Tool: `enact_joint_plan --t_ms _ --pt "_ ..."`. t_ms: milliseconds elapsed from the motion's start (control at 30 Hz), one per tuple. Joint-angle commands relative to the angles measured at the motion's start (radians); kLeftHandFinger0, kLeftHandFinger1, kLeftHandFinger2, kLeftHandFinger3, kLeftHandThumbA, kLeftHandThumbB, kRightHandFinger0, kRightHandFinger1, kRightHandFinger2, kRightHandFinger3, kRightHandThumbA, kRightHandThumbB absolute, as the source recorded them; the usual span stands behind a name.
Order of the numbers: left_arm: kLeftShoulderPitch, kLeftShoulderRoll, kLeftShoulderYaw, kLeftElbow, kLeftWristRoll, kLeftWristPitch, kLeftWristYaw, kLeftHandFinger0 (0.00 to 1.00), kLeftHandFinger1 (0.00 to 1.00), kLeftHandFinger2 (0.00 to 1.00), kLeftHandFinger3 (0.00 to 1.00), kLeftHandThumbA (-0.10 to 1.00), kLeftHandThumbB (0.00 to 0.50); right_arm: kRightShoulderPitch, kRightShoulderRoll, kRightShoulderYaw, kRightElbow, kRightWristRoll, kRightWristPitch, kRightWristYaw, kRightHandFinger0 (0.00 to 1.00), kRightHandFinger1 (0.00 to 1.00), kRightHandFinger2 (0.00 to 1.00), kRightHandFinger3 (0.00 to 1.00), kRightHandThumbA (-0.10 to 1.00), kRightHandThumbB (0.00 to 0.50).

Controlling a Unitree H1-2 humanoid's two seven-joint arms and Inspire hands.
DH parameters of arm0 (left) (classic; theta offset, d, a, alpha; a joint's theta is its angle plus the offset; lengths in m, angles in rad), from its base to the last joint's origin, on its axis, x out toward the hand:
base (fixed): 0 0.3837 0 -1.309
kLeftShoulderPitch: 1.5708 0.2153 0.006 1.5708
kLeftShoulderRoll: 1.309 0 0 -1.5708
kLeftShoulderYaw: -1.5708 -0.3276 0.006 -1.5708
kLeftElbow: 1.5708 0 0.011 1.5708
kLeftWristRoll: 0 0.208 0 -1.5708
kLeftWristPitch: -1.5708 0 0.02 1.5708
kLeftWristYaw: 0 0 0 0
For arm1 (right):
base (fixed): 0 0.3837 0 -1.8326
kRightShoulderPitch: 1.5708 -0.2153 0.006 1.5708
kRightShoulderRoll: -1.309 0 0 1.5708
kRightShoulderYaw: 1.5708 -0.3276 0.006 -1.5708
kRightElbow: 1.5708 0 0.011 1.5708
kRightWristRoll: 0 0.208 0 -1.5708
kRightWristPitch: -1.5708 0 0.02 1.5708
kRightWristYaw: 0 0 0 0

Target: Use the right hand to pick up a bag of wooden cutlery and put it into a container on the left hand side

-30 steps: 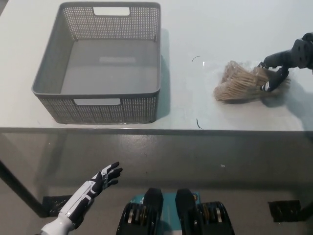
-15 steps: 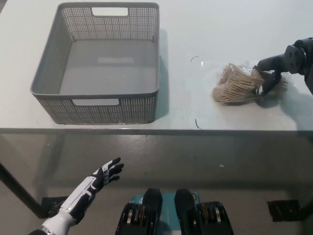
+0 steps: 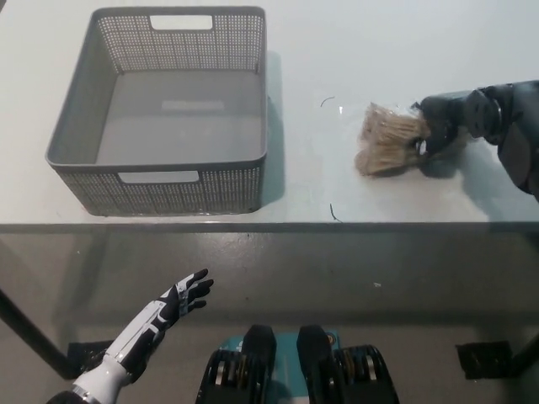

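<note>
Your black right hand is closed on the right end of the bag of wooden cutlery, with the fingers wrapped around the clear plastic, and most of the bag sticks out to the left of the hand. The bag is on the right part of the white table, well apart from the container. The picture is blurred there, so I cannot tell if the bag rests on the table or is a little above it. I think the step in hand is to secure the grip and lift. Because you hold only one end, the free end will probably hang down, so close firmly on the bundle itself and not only on the loose plastic. Raise it high enough that the hanging end passes over the near right wall of the container, and then carry it to the left. The container is a grey perforated basket with handle cut-outs, standing on the left part of the table, and nothing is inside it; you see only its bare floor. Release the bag above the middle of this floor, not at the rim. Your white left hand rests low at the lower left, below the table edge, with fingers spread and holding nothing.
</note>
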Motion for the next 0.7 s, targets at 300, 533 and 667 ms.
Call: enact_joint_plan --t_ms 300,533,667 --pt "-0.044 0.018 0.014 -0.018 -0.028 -0.02 -0.016 1.0 1.0 1.0 1.0 1.0 0.443 -0.036 0.039 -0.094 0.009 0.064 -0.117 -0.364 0.05 0.6 0.93 0.98 -0.1 0.147" --pt "-0.043 0.02 0.016 -0.025 -0.032 -0.005 -0.018 1.0 1.0 1.0 1.0 1.0 0.444 -0.058 0.01 -0.131 0.016 0.071 -0.133 -0.388 0.09 0.62 0.98 1.0 -0.1 0.115" --pt "-0.045 0.021 0.015 -0.022 -0.028 -0.008 -0.019 1.0 1.0 1.0 1.0 1.0 0.439 -0.068 -0.006 -0.142 0.017 0.078 -0.143 -0.402 0.05 0.57 0.96 0.96 -0.1 0.129"
